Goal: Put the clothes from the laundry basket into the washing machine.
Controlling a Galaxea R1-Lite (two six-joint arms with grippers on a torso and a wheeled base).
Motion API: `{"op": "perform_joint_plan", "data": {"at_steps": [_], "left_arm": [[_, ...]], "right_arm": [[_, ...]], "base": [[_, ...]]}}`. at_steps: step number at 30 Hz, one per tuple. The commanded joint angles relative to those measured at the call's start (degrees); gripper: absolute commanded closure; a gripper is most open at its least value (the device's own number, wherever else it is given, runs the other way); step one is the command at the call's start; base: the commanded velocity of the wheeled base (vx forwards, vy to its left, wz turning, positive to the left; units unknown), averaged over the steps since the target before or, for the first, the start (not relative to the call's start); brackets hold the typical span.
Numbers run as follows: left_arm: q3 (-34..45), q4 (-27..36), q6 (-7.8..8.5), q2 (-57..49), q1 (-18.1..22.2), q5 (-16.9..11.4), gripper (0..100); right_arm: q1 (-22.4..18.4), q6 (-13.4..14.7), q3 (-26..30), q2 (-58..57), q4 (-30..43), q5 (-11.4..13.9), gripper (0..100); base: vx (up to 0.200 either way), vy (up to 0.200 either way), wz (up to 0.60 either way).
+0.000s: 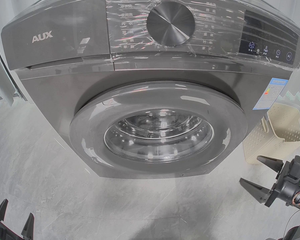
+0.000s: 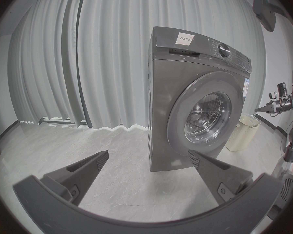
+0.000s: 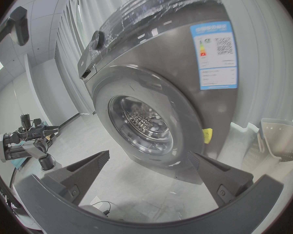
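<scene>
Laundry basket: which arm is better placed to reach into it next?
Right. The right gripper, jaws open, hangs near the laundry basket, which stands beside the washing machine on the robot's right; the left gripper sits low on the far left.

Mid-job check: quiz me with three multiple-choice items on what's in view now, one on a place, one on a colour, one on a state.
1. Where does the basket stand relative to the washer, from the robot's side?
A. to its left
B. to its right
C. on top of it

2. What colour is the basket?
A. blue
B. cream
C. red

3. How is the washer's door?
A. shut
B. wide open
C. taken off

Answers:
1 B: the head view shows it on the floor by the washer's right side.
2 B: its perforated walls are cream.
3 A: the door sits flush against the front.
</scene>
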Motion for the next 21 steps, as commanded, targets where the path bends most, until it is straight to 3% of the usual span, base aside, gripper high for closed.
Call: {"op": "perform_joint_plan", "data": {"at_steps": [1, 5, 10, 21], "left_arm": [[0.9, 0.0, -0.02, -0.9, 0.0, 0.0, 0], [0.9, 0.0, -0.02, -0.9, 0.0, 0.0, 0], [0.9, 0.0, -0.02, -0.9, 0.0, 0.0, 0], [0.8, 0.0, -0.46, -0.9, -0.1, -0.1, 0]], "right_arm": [[-13.0, -0.2, 1.7, -29.7, 17.6, 0.4, 0], [-20.5, -0.6, 0.9, -44.5, 30.4, 0.7, 0], [-24.3, -0.8, -2.2, -55.1, 41.6, 1.0, 0], [-27.1, -1.1, 1.8, -63.5, 44.7, 0.9, 0]], "base": [[0.0, 0.0, 0.0], [0.0, 0.0, 0.0], [0.0, 0.0, 0.0], [0.0, 0.0, 0.0]]}}
